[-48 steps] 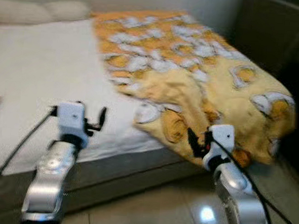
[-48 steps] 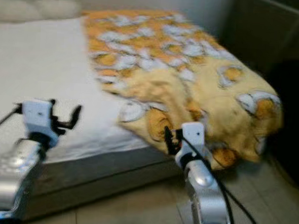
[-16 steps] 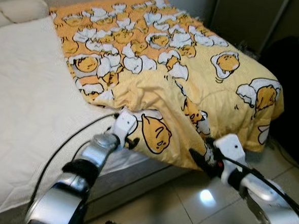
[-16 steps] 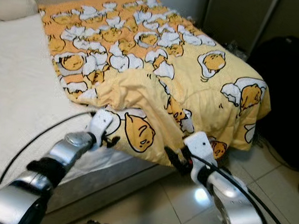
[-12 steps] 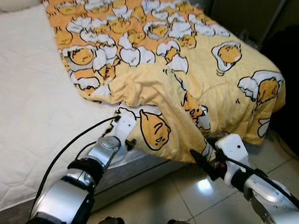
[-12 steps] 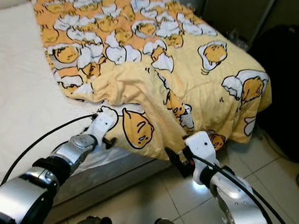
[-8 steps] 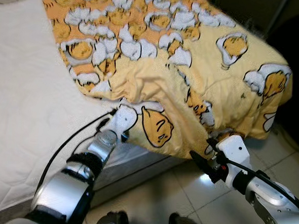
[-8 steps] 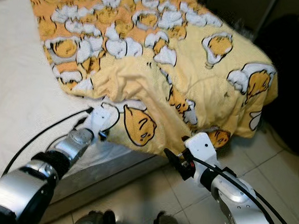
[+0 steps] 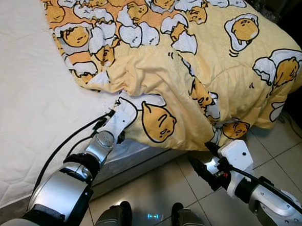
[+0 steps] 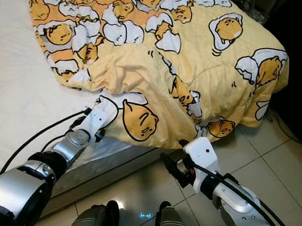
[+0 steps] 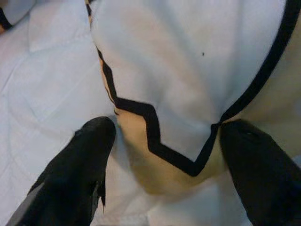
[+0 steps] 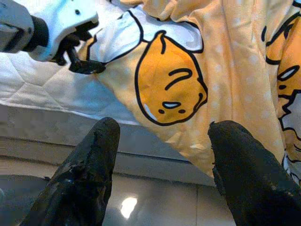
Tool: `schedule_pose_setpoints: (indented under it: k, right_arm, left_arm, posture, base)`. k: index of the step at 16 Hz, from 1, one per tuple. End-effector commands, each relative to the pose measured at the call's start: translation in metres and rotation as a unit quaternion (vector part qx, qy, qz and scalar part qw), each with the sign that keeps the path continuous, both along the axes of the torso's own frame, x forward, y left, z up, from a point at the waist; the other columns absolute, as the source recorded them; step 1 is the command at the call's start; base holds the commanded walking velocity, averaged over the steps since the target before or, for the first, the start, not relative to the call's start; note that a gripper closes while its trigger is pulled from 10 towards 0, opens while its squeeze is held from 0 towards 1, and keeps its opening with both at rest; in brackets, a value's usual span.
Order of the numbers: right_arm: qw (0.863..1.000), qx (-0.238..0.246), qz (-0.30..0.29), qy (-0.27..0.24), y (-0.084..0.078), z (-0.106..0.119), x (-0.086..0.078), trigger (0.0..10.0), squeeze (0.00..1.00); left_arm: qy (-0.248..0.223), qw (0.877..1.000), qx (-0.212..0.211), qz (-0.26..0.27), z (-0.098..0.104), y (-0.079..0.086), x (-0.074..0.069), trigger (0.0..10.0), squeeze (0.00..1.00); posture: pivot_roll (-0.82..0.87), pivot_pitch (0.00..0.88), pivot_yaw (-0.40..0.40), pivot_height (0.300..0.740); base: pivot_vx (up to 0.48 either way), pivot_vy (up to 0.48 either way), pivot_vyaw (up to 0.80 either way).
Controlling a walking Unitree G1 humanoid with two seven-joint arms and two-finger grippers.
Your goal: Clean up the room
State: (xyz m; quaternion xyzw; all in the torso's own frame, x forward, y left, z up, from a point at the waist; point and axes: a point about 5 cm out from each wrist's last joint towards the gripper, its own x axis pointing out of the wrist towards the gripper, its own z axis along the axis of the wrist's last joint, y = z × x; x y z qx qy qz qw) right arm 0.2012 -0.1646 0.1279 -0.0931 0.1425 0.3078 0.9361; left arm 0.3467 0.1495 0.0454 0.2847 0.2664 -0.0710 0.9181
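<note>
A: Where's the blanket (image 9: 195, 59)?

B: Bunched on the bed's (image 9: 23, 110) two-o'clock side. My left gripper (image 11: 160, 155), jaws apart, brackets its hem; right gripper (image 12: 162, 155) hangs open below.

A: Next?

B: I'd pinch it.

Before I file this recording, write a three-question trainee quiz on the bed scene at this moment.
1. True or false: the yellow egg-print quilt covers the whole white quilted mattress.
2. Which gripper is at the quilt's edge on the mattress? A. left gripper B. right gripper
3. Fill in: the right gripper's fingers stand ____.

Key: 1 false, since much of the mattress is bare; 2 A, whose open fingers straddle the hem; 3 open, off the hanging corner above the tiled floor.
</note>
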Motion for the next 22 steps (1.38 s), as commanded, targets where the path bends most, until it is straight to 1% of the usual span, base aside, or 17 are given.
schedule_pose_setpoints:
  k: [1,2,4,9,16,17,20,22]
  right_arm:
    - [1.0,0.003,0.001,0.007,-0.0032,0.0003,-0.0031,10.0,0.0]
    - [1.0,0.002,0.001,0.008,-0.0041,-0.0007,-0.0018,10.0,0.0]
    - [1.0,0.002,0.002,0.008,-0.0043,-0.0014,-0.0003,10.0,0.0]
    - [1.0,0.003,0.009,0.01,-0.0026,-0.0031,0.0001,10.0,0.0]
    - [1.0,0.002,0.013,0.011,-0.0031,-0.0024,0.0002,10.0,0.0]
    - [1.0,0.006,0.018,0.013,-0.0026,-0.0019,-0.0003,10.0,0.0]
    - [0.998,0.02,0.06,0.022,0.0016,0.0008,-0.0055,10.0,0.0]
    - [0.996,0.027,0.083,0.025,0.0012,0.0042,-0.0066,10.0,0.0]
  left_arm:
    - [-0.002,1.0,-0.01,0.001,0.0026,0.0031,0.0019,0.0,0.0]
    - [-0.004,1.0,-0.022,-0.001,0.0034,0.0009,0.0025,0.0,0.0]
    - [-0.003,1.0,-0.028,-0.005,0.0022,-0.0009,0.0016,0.0,0.0]
    - [0.013,1.0,-0.025,-0.006,-0.0062,0.0048,-0.0049,0.0,0.0]
    - [0.017,1.0,-0.022,-0.007,-0.005,0.0063,-0.0039,0.0,0.0]
    - [0.017,1.0,-0.023,-0.008,-0.0048,0.006,-0.0037,0.0,0.0]
    - [0.019,0.999,-0.028,-0.009,-0.0044,0.0058,-0.0034,0.0,0.0]
    - [0.024,0.999,-0.044,-0.014,-0.0051,0.0045,-0.004,0.0,0.0]
  posture:
    - [-0.21,0.25,0.083,0.74]
    - [-0.21,0.243,0.083,0.74]
    - [-0.2,0.236,0.083,0.74]
    - [-0.21,0.221,0.081,0.74]
    - [-0.22,0.228,0.08,0.74]
    - [-0.22,0.228,0.08,0.74]
    - [-0.22,0.231,0.079,0.74]
    - [-0.21,0.232,0.082,0.74]
  base:
    - [0.0,0.0,0.0]
    - [0.0,0.0,0.0]
    - [0.0,0.0,0.0]
    - [0.0,0.0,0.0]
    - [0.0,0.0,0.0]
    - [0.0,0.0,0.0]
    - [0.0,0.0,0.0]
    - [0.0,0.0,0.0]
